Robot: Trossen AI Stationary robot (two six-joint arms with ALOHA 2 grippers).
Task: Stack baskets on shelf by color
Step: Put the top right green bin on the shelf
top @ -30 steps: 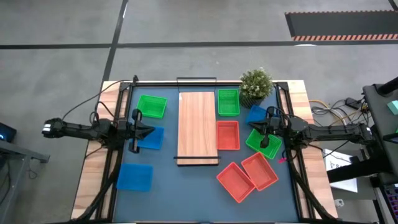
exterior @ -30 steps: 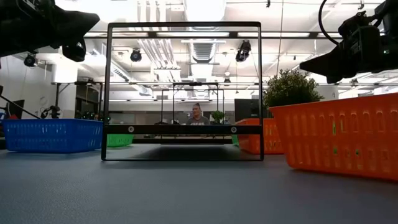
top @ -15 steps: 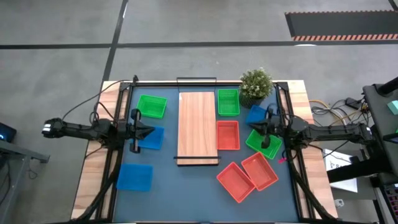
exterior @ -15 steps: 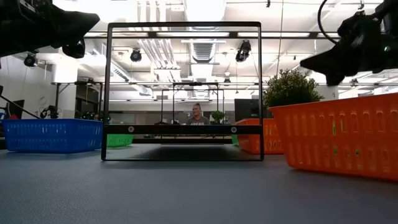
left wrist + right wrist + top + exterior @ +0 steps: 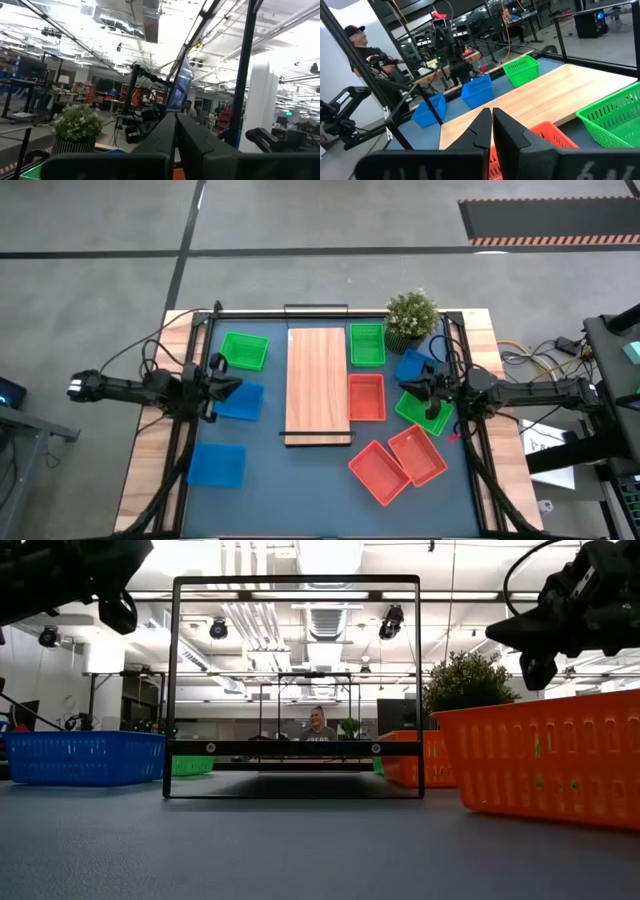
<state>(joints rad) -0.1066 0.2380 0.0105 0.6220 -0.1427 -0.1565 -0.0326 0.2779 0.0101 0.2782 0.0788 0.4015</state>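
The light-wood shelf [image 5: 318,383] lies in the middle of the table, and its black frame [image 5: 295,685] shows in the low view. Left of it rest a green basket [image 5: 244,350] and two blue baskets [image 5: 243,401] [image 5: 217,464]. To its right lie two green baskets [image 5: 367,345] [image 5: 425,409], a blue one [image 5: 411,364] and three red-orange ones [image 5: 366,397] [image 5: 417,454] [image 5: 378,472]. My left gripper [image 5: 232,386] hovers shut above the farther blue basket. My right gripper [image 5: 403,387] hovers shut between the blue, green and red baskets, pointing at the shelf [image 5: 545,100].
A potted plant [image 5: 411,317] stands at the far right by the green basket. Black rails run along the table's left and right sides. Bare tabletop lies near the front edge below the shelf. People [image 5: 355,35] [image 5: 317,724] are in the room beyond the table.
Both grippers have rolled about their wrists while staying shut. The left one has risen slightly over the blue basket. The right one has shifted a little toward the front. No basket has moved.
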